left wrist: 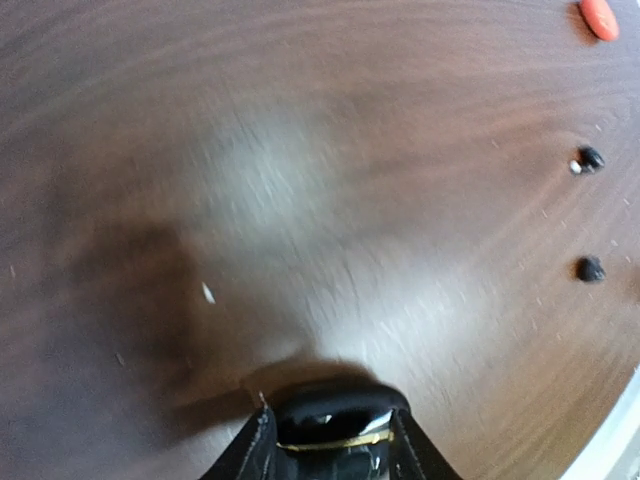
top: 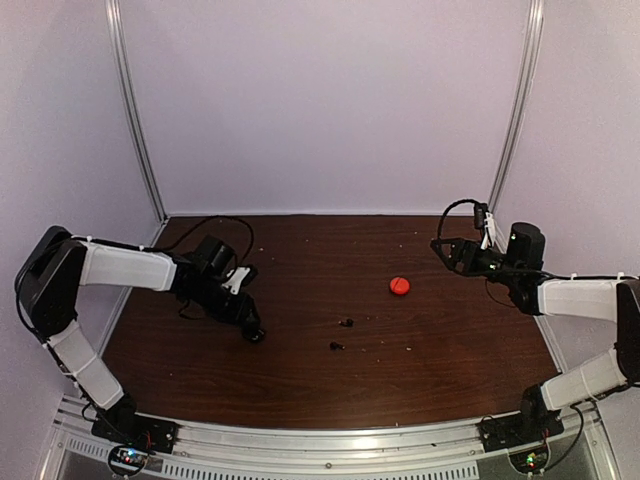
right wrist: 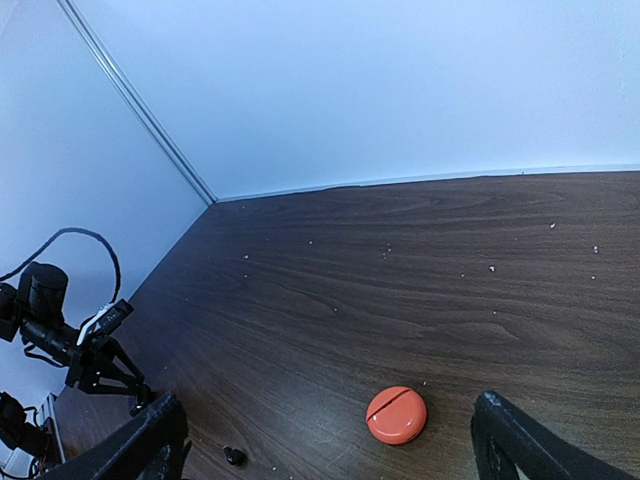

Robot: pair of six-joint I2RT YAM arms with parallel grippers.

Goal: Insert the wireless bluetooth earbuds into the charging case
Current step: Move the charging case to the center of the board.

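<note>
Left wrist view: the left gripper (left wrist: 330,432) is part open around a shiny round black case (left wrist: 335,405) on the dark wooden table (left wrist: 300,200). Two tiny black earbuds (left wrist: 590,268) lie apart nearby, then a smooth red case (top: 399,286). The right gripper (top: 447,252) hangs wide open beside plain pale walls (top: 320,100).

A dark wood-grain tabletop (top: 300,385) lies inside pale walls (top: 330,100), with a metal post (top: 135,110) rising at each far corner. Tiny pale specks (right wrist: 491,268) dot the wood. A metal rail (top: 330,440) runs along the near edge.
</note>
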